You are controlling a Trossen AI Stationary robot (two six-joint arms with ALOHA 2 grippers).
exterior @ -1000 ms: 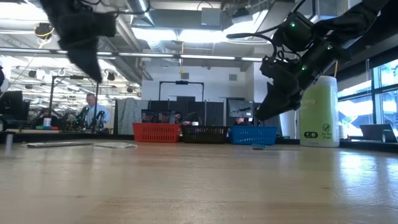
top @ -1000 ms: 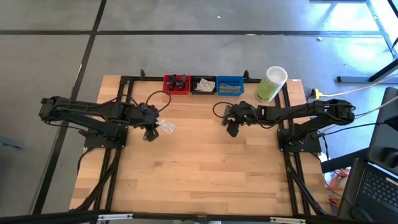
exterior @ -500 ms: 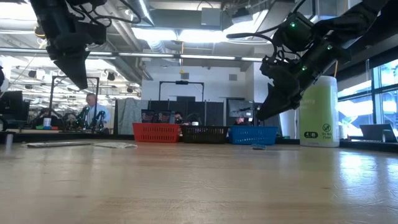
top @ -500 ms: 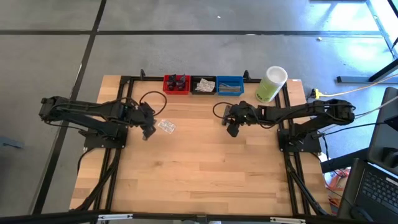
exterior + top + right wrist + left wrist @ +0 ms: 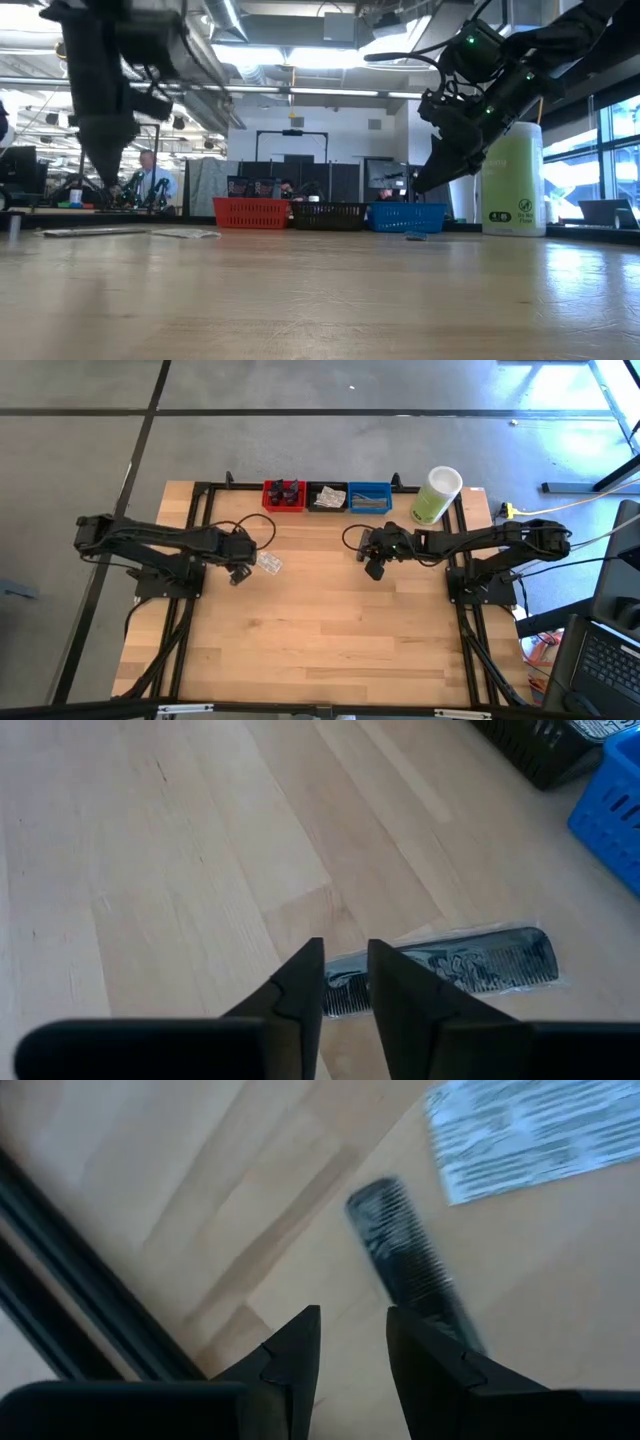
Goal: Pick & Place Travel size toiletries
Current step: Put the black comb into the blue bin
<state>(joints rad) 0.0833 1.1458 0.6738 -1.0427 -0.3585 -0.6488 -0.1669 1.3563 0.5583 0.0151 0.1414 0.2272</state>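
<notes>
Toothed black combs (image 5: 440, 971) in crinkly clear film under both narrowly parted, empty hands (image 5: 345, 982).

Your left gripper (image 5: 238, 573) low at left-centre, jaws a narrow gap apart, empty, your right gripper (image 5: 373, 570) at right-centre, arm stretched inward, jaws a narrow gap apart, empty
</notes>
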